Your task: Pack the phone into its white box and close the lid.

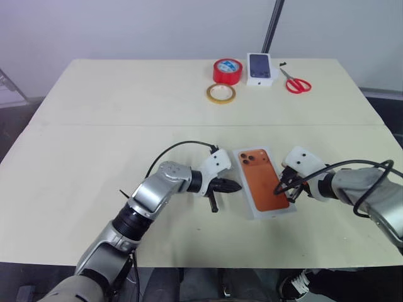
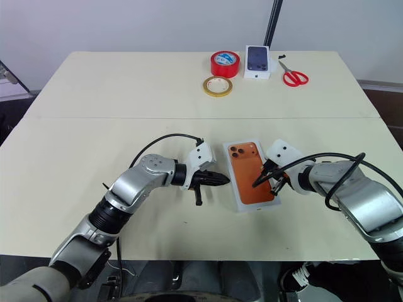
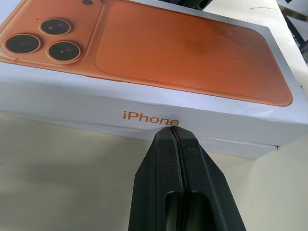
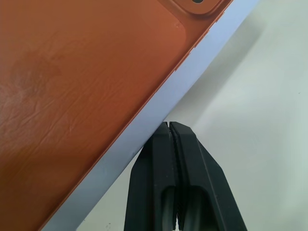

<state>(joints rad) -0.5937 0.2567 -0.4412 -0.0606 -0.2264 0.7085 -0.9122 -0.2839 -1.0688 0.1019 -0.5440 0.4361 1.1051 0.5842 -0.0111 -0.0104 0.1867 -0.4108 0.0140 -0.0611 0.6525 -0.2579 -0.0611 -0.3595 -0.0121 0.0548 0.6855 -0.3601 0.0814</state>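
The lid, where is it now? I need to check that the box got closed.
In the left eye view the lid sits on the white box at the table's near centre, between the shut left claw and right claw.

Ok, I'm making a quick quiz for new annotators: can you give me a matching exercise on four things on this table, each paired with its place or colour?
Things:
1. lid
2. scissors
3. tape roll
4. left gripper

Descriptions:
A. red handles, far edge of the table
B. fingers shut, tips at the printed side wall
C. red, next to a yellowish ring of tape
D. white, orange phone picture on top, between the two grippers

Pairs: 1-D, 2-A, 3-C, 4-B
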